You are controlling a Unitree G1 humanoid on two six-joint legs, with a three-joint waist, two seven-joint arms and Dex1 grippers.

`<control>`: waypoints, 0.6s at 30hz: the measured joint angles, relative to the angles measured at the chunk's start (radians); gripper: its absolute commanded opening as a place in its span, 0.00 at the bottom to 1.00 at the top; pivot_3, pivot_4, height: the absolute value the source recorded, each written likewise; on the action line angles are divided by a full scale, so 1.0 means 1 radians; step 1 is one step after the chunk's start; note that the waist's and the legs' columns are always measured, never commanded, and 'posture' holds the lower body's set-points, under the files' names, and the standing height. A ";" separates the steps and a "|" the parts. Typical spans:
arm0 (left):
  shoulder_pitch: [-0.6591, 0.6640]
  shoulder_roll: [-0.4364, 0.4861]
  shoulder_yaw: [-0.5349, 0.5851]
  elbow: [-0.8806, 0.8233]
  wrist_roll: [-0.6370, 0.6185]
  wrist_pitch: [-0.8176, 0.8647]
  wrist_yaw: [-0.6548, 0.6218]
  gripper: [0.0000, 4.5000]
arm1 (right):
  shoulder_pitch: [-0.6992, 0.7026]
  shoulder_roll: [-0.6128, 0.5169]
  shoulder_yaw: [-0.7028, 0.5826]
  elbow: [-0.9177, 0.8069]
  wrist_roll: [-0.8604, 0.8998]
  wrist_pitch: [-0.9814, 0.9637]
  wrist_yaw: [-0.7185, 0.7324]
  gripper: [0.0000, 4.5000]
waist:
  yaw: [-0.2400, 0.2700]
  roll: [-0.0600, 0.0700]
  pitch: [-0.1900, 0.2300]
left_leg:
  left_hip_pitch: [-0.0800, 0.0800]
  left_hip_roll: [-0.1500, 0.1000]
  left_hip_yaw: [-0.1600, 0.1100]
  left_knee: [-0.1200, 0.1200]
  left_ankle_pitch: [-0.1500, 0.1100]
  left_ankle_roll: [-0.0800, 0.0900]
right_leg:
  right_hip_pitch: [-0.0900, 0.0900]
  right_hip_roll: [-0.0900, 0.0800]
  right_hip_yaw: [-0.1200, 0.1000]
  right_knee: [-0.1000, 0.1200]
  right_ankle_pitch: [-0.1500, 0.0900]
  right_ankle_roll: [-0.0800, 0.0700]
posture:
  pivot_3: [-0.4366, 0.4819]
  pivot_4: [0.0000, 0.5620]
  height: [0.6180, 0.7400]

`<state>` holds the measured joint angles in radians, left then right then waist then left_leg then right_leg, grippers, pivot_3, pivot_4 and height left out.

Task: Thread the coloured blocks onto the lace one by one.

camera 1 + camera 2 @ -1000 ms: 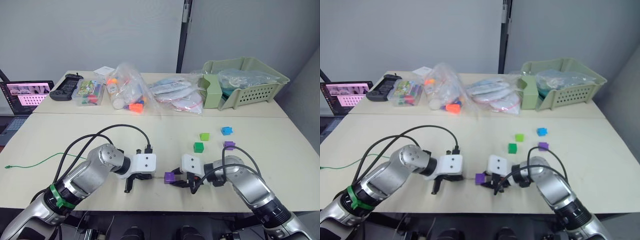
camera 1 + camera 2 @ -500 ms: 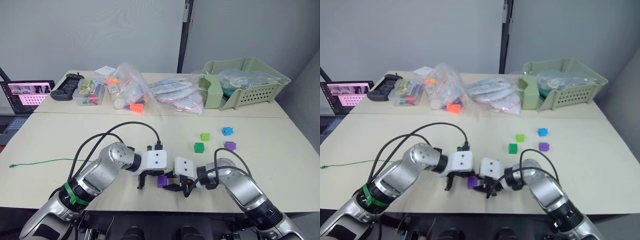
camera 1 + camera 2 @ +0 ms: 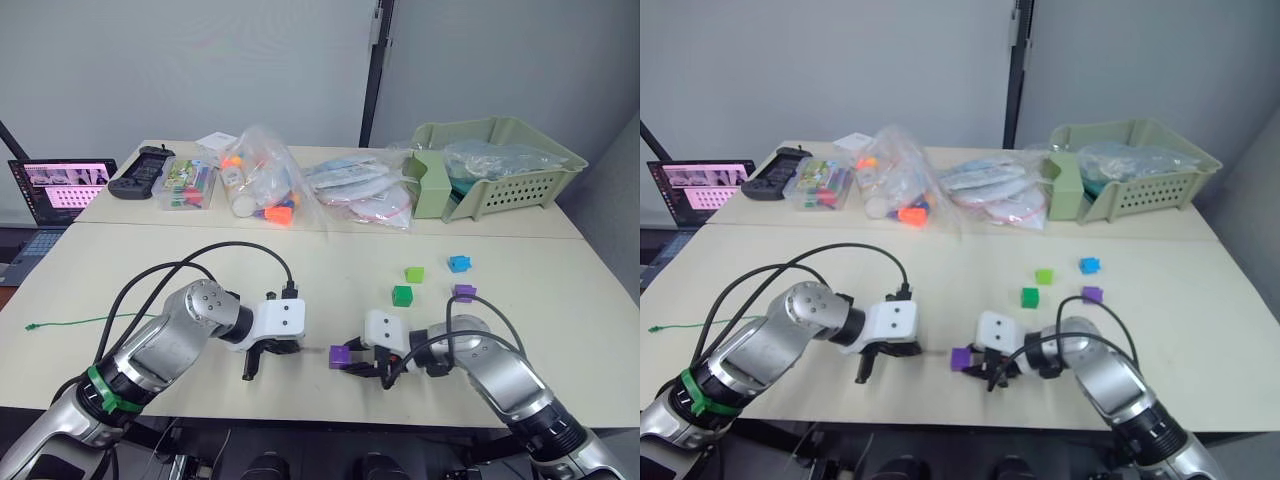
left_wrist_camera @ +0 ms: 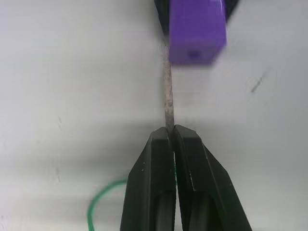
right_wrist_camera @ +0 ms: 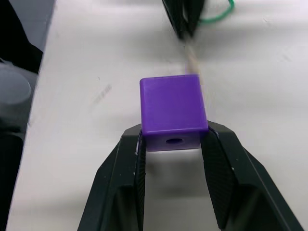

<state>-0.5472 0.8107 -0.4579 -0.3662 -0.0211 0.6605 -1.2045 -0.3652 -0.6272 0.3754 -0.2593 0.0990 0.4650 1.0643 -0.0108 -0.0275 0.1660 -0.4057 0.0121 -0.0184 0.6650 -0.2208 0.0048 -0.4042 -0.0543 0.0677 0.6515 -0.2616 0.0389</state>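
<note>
My right gripper (image 5: 173, 139) is shut on a purple block (image 5: 172, 111) low over the table's front edge, where the block (image 3: 339, 355) also shows. My left gripper (image 4: 172, 131) is shut on the pale stiff tip (image 4: 168, 101) of the lace. The tip reaches the block's (image 4: 196, 31) far face, a little beside its hole; I cannot tell whether it enters. The lace's green cord (image 3: 70, 322) trails off to the left. A light green block (image 3: 414, 273), a dark green block (image 3: 402, 295), a blue block (image 3: 459, 264) and a second purple block (image 3: 463, 292) lie at the right.
Clear bags of toys (image 3: 255, 185) and packets (image 3: 355, 190) lie along the back of the table, with a green basket (image 3: 500, 160) at the back right. A laptop (image 3: 62, 190) and a black controller (image 3: 140, 172) sit at the back left. Black cables (image 3: 215, 255) loop over my left arm.
Half a second ago the two grippers were pressed close together near the table's middle. They have drawn apart again, the left one to the left, the right one with its block to the right.
</note>
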 measured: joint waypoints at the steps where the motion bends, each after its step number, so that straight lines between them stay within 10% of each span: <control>1: 0.004 0.003 0.002 -0.006 -0.004 0.000 -0.001 0.00 | 0.001 -0.003 -0.001 -0.001 0.000 -0.001 -0.001 0.25 | 0.000 0.000 0.000 | 0.000 0.000 0.000 0.000 0.000 0.000 | 0.000 0.000 0.000 0.000 0.000 0.000 | 0.48 0.27 1.00; 18: 0.013 -0.014 -0.001 -0.021 -0.022 0.017 0.016 0.00 | -0.002 0.013 0.008 -0.006 0.000 0.005 -0.014 0.25 | -0.006 0.000 0.000 | 0.000 0.001 0.000 0.000 0.000 0.000 | 0.000 0.002 0.000 0.000 0.000 0.000 | 0.48 0.27 1.00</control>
<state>-0.5341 0.7963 -0.4592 -0.3867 -0.0433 0.6774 -1.1888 -0.3676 -0.6137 0.3831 -0.2655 0.0988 0.4699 1.0507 -0.0167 -0.0275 0.1660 -0.4059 0.0136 -0.0182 0.6649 -0.2208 0.0048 -0.4045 -0.0523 0.0677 0.6511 -0.2616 0.0387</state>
